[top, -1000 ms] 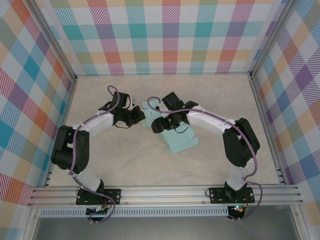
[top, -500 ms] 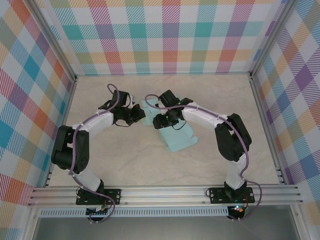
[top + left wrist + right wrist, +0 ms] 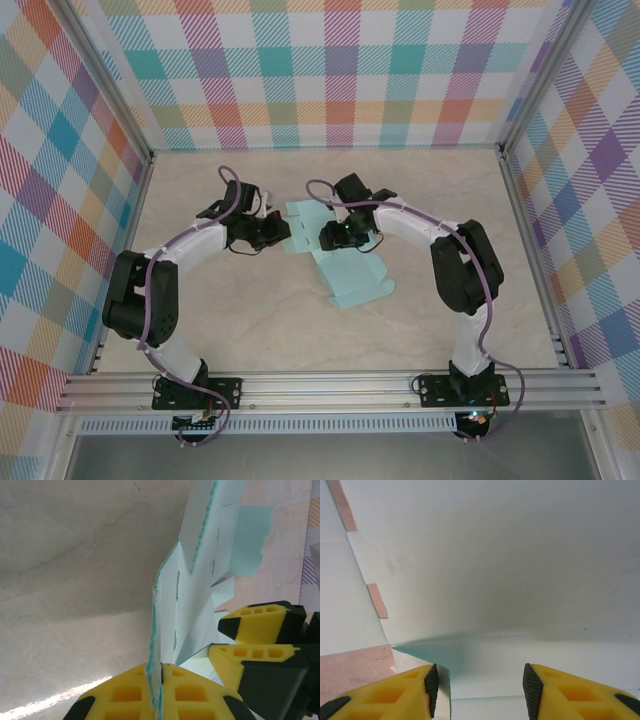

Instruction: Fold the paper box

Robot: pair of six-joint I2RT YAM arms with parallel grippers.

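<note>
The worktop [image 3: 220,320] is a pale beige, marble-patterned surface. Aluminium rails [image 3: 330,385] frame its near edge and both sides, and plaid walls [image 3: 330,70] enclose it. One item rests on it near the centre: the paper box [image 3: 358,282], an aqua-blue die-cut sheet with notched flaps. The near portion of the sheet lies flat on the surface; the far portion rises off it.

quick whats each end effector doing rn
Left end effector: closed on the paper box edge.
Right end effector: open, close to the paper box.

Bright even light, soft shadows on table [image 3: 250,320], right wrist close-up perhaps slightly defocused.
</note>
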